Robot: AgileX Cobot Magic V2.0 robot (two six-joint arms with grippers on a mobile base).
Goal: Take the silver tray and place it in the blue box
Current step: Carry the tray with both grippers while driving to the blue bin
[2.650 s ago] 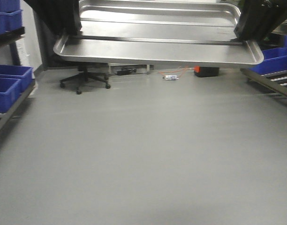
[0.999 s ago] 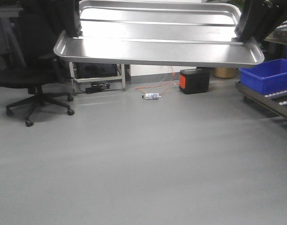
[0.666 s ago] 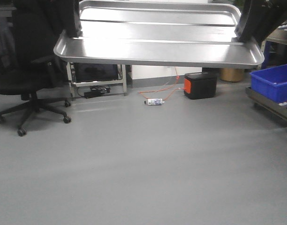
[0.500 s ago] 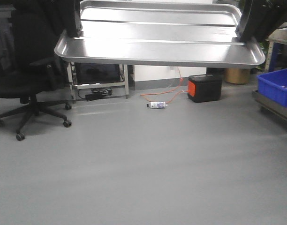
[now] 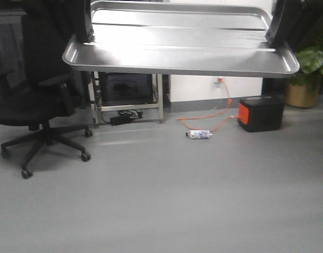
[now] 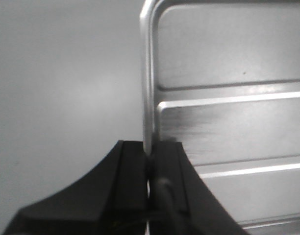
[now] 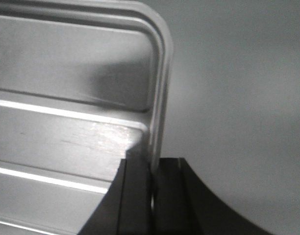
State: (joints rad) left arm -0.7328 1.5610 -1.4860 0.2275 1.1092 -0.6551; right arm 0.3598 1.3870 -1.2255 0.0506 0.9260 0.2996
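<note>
One silver tray (image 5: 177, 55) spans two claws: left gripper (image 6: 150, 152) and right gripper (image 7: 151, 164) each clamp a side rim, bodies cut off by frame.

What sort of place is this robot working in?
Probably a workshop or lab: bare grey floor, a black office chair, a steel stand and a black-and-orange box beyond the silver tray.

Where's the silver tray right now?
Front view, top: silver tray held off the floor, left hand clamping its left rim, right hand its right rim.
</note>
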